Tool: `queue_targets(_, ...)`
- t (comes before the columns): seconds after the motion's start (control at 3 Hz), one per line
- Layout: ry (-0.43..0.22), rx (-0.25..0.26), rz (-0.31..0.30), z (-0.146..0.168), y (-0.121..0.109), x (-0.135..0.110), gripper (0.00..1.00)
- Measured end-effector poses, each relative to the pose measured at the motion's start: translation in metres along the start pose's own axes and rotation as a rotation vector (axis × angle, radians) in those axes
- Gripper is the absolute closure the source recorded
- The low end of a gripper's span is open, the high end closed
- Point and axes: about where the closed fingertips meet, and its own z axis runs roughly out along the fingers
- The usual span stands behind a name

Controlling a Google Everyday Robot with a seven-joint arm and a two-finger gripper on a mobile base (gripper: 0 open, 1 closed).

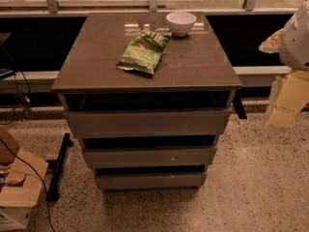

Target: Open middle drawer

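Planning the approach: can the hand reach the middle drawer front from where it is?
Probably yes. The hand hangs right of the cabinet, apart from it, and nothing stands in front of the middle drawer; the chip bag and bowl lie on the top, out of the way.

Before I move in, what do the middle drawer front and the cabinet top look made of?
Middle drawer: matte grey-brown flat panel, probably laminate or painted board; no grain shows. Top: glossy, perhaps glass or polished laminate, since it shows reflections by the bowl. The hand sits at the right edge, beyond the top, not touching it.
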Motion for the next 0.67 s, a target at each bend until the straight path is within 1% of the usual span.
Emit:
queue_targets(0.33, 0.0, 0.0, 0.0, 0.0, 0.0, 0.0, 0.0)
queue_targets(0.67, -0.051, -0.018, 0.002, 0.018, 0.012, -0.005, 0.0)
